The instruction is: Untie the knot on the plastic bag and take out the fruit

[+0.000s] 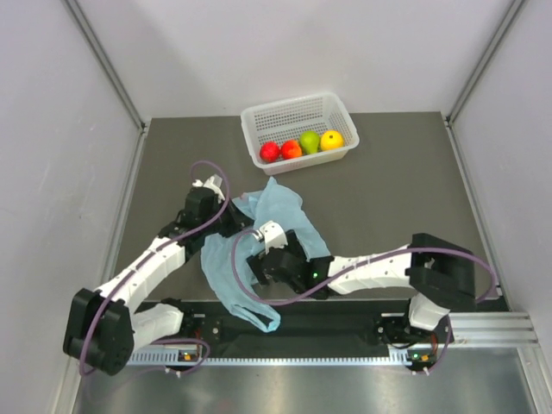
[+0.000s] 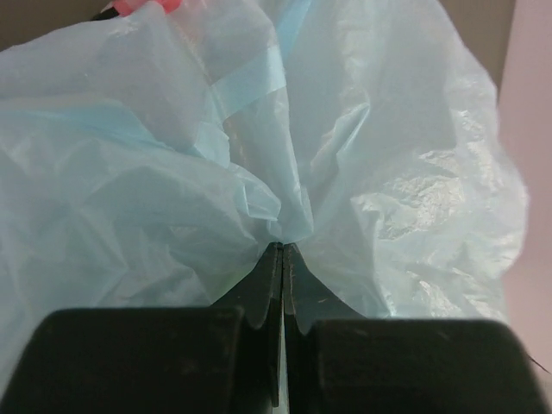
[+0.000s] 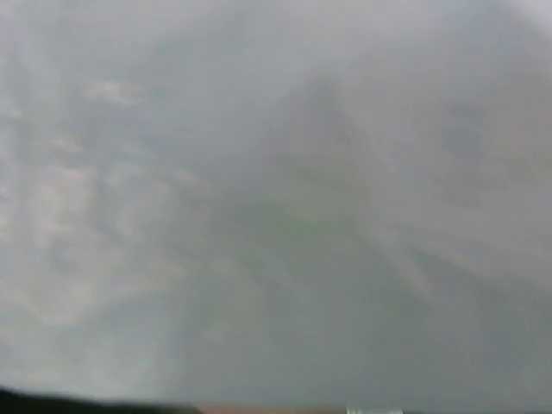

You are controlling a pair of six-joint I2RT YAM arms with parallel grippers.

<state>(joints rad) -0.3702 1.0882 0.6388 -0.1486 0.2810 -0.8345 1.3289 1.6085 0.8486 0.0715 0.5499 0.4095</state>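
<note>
The light-blue plastic bag (image 1: 285, 211) lies crumpled in the middle of the table. My left gripper (image 1: 231, 217) is shut on a bunched fold of the plastic bag (image 2: 172, 190), its jaws pressed together at the tip (image 2: 283, 246). My right gripper (image 1: 259, 263) sits low against the bag's near side with its fingers wide open over the film. The right wrist view shows only blurred plastic (image 3: 276, 172) against the lens. No knot shows. Fruit lies in the white basket: a red one (image 1: 270, 152), a red-orange one (image 1: 291, 149), a green one (image 1: 310, 142) and a yellow one (image 1: 331, 140).
The white perforated basket (image 1: 293, 108) stands at the back of the dark table, right of centre. A long strip of the bag trails down to the near edge (image 1: 259, 315) between the two arm bases. Grey walls close in on both sides.
</note>
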